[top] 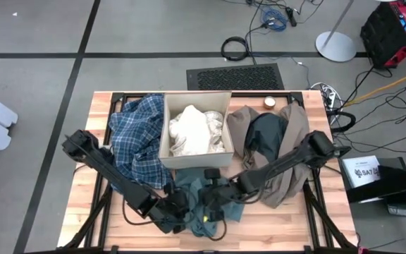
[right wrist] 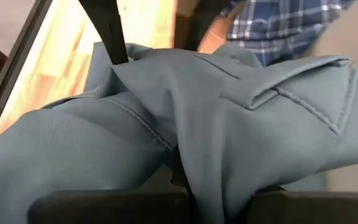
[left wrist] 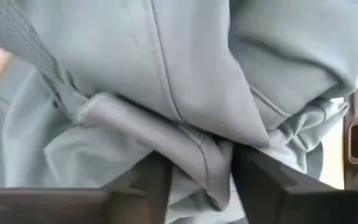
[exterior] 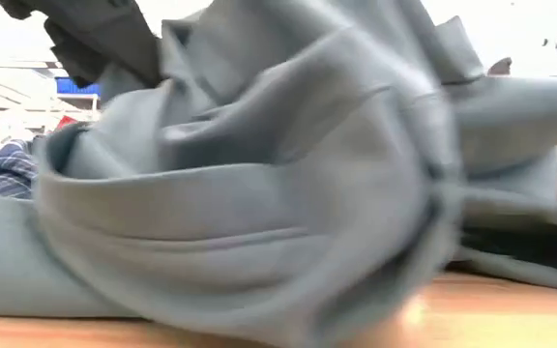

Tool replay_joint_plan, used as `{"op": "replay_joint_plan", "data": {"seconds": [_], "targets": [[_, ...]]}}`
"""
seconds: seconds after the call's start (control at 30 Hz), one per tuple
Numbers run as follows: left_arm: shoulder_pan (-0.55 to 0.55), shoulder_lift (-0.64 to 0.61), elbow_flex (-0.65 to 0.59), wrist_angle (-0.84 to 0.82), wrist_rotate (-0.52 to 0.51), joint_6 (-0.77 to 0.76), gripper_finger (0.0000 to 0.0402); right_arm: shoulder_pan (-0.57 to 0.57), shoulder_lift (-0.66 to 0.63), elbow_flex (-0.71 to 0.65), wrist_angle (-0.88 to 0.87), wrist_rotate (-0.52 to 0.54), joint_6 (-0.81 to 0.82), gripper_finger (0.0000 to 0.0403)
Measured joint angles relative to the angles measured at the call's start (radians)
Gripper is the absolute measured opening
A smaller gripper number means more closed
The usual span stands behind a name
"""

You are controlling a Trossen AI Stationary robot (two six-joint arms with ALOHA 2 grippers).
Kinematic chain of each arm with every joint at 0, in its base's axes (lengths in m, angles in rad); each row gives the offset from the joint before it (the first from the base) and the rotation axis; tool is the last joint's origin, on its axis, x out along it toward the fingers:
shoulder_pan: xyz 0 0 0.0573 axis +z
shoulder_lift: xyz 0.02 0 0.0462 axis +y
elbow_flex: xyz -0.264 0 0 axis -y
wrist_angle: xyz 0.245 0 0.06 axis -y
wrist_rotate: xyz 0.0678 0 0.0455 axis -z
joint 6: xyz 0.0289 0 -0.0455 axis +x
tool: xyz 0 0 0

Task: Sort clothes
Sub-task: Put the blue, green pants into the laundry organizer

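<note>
- Teal-green garment (top: 192, 187) lies bunched at the near middle of the wooden table (top: 280, 226), just in front of the cardboard box (top: 165, 137). Both arms meet over it.
- Left gripper (left wrist: 197, 180): in the left wrist view the two dark fingers (left wrist: 151, 180) stand either side of a folded seam of the teal-green cloth, fabric loose between them. Not closed on the garment. In the high view this gripper (top: 178, 212) sits at the garment's near-left edge.
- Right gripper (top: 213, 194): reaches in from the right, over the garment's near-right part. Right wrist view shows teal cloth draped over and between its fingers (right wrist: 104, 202); a fold runs down into the gap. Reads as gripping the same garment.
- Low view: the teal-green cloth (exterior: 259, 193) fills nearly the whole picture, raised in a hump above the tabletop (exterior: 511, 319), folds blurred.
- Blue-white plaid shirt (top: 136, 137): heaped on the left of the table, touching the box's left wall, one edge draped on the rim.
- White pieces (top: 196, 130): inside the box, crumpled.
- Taupe-brown piece (top: 294, 152): spread right of the box, under the right arm.
- Dark black-green piece (top: 263, 134): lying on top of the taupe-brown piece.
- Small round object (top: 269, 102) at the far edge of the table; cannot tell what it is.
</note>
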Motion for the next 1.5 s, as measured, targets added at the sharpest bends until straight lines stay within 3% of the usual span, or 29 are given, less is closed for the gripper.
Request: {"op": "replay_joint_plan", "data": {"seconds": [0.23,0.4,0.5,0.63,0.8,0.87,1.07,1.27,1.5], "targets": [[-0.021,-0.169,0.000,-0.138,0.058,-0.030,0.0237,-0.059,0.107,0.001,0.064,-0.061,-0.010,0.0013],[-0.095,-0.307,-0.004,-0.272,-0.075,-0.097,0.0238,-0.085,0.171,0.004,0.072,-0.131,0.007,0.0014],[-0.124,-0.362,-0.073,-0.294,-0.137,-0.210,0.0239,-0.086,0.190,0.005,0.072,-0.152,0.028,0.0014],[-0.137,-0.383,-0.257,-0.152,-0.135,-0.387,0.0239,-0.085,0.189,0.005,0.072,-0.153,0.033,0.0014],[-0.130,-0.363,-0.507,0.427,-0.131,-0.408,0.0239,-0.084,0.183,0.002,0.093,-0.157,0.034,0.0015],[-0.121,-0.358,-0.576,0.575,-0.165,-0.408,0.0239,-0.084,0.183,0.002,0.096,-0.157,0.032,0.0015],[-0.089,-0.358,-0.650,0.509,-0.227,-0.668,0.0239,-0.084,0.183,0.001,0.099,-0.176,0.031,0.0015],[-0.051,-0.359,-0.650,0.529,-0.222,-0.630,0.0239,-0.081,0.183,0.001,0.107,-0.186,0.030,0.0015],[0.023,-0.357,-0.650,0.454,-0.108,-0.649,0.0239,-0.081,0.183,0.000,0.108,-0.187,0.027,0.0015]]}}
